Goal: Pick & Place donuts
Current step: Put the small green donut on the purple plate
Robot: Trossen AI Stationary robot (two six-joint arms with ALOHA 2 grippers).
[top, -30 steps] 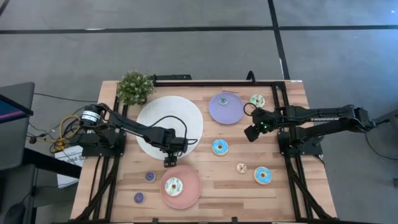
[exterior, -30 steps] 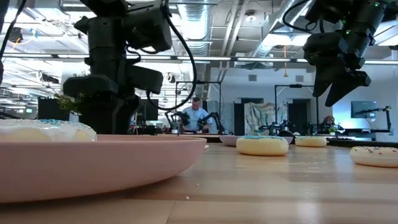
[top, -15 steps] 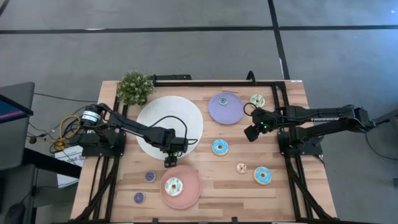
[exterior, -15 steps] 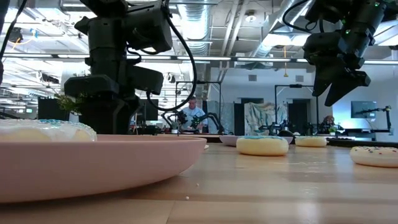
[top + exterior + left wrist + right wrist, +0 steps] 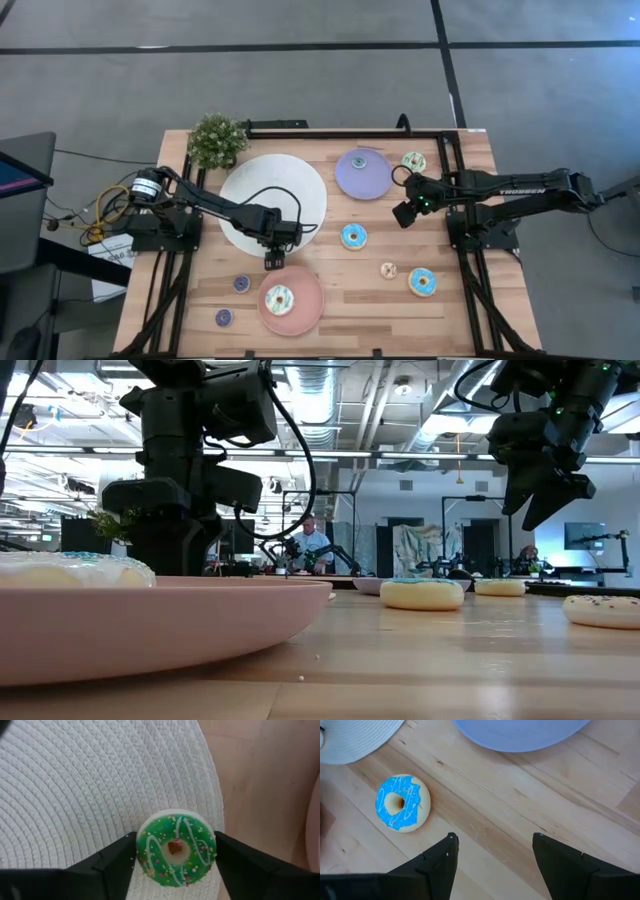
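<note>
My left gripper (image 5: 272, 258) stands at the near edge of the white woven plate (image 5: 250, 195), shut on a green iced donut (image 5: 176, 851) with white stripes and sprinkles. My right gripper (image 5: 403, 213) hangs open above the bare table, between the lilac plate (image 5: 365, 182) and a blue-iced donut (image 5: 400, 802); it touches nothing. Another donut (image 5: 280, 299) lies on the pink plate (image 5: 305, 288). A small green donut (image 5: 357, 160) sits on the lilac plate. More donuts lie on the wood: pale green (image 5: 413, 161), beige mini (image 5: 388, 270), blue sprinkled (image 5: 422, 282), two purple minis (image 5: 242, 284). My left gripper pinches the green donut between its two fingers, one on the outer rim at each side (image 5: 140, 854), coming from above and pointing down. The donut lies flat, icing up, over the white plate's (image 5: 75, 795) near edge; whether it rests on the plate or hangs just above, I cannot tell.
A potted plant (image 5: 217, 140) stands at the far left corner. A black frame rail (image 5: 350, 128) runs along the far edge. In the low view the pink plate (image 5: 150, 625) fills the near left. Bare wood lies between the pink plate and the blue donut (image 5: 353, 237).
</note>
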